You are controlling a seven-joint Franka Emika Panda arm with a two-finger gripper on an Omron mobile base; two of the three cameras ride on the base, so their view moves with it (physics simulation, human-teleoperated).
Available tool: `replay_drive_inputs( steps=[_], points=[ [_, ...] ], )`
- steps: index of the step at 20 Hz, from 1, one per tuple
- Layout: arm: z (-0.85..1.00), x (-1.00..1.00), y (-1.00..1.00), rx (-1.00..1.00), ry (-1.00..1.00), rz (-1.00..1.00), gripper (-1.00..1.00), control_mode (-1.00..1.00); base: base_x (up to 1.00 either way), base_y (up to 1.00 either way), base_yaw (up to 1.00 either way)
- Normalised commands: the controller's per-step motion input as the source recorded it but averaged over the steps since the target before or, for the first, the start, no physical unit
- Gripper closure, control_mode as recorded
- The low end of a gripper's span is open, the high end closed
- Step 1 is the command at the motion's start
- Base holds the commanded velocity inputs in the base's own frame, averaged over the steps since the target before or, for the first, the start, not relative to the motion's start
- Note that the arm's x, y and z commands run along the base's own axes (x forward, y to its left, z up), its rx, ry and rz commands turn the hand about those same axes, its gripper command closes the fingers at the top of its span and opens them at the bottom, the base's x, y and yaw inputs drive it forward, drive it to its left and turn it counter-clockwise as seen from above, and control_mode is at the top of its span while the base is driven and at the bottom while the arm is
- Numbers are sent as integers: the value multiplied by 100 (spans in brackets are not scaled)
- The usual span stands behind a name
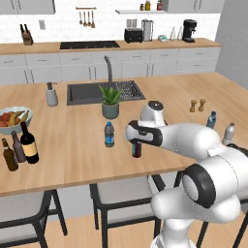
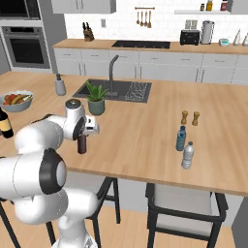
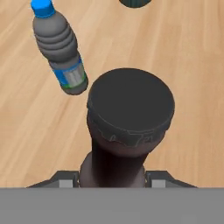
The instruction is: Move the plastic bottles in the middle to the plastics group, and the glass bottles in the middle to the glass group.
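End effector (image 3: 112, 181) clamped on the beer bottle (image 3: 127, 131), water bottle (image 3: 59, 50) near, open counter (image 1: 72, 155) all round.

Bright flat rendered light, v soft shadows under stuff, low-res + slightly blurry, hand view softest.

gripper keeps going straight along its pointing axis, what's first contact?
The gripper points down and is shut on the beer bottle, so that bottle is already in its line. Below it, likely the counter. The water bottle stands off to one side.
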Motion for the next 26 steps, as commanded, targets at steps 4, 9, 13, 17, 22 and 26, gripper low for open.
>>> replay_drive_inputs(
  steps=[4,9,13,17,22,26],
  points=[
    [22,-6,100,0,-3,20,100,-100,0,0,0],
    [7,-7,100,0,-1,24,100,-100,0,0,0],
    [1,-3,100,-1,0,29,100,-100,0,0,0],
    [0,0,100,-1,0,31,100,-100,0,0,0],
    [0,0,100,0,-6,26,100,-100,0,0,0],
    [0,0,91,0,-16,17,100,-100,0,0,0]
  ],
)
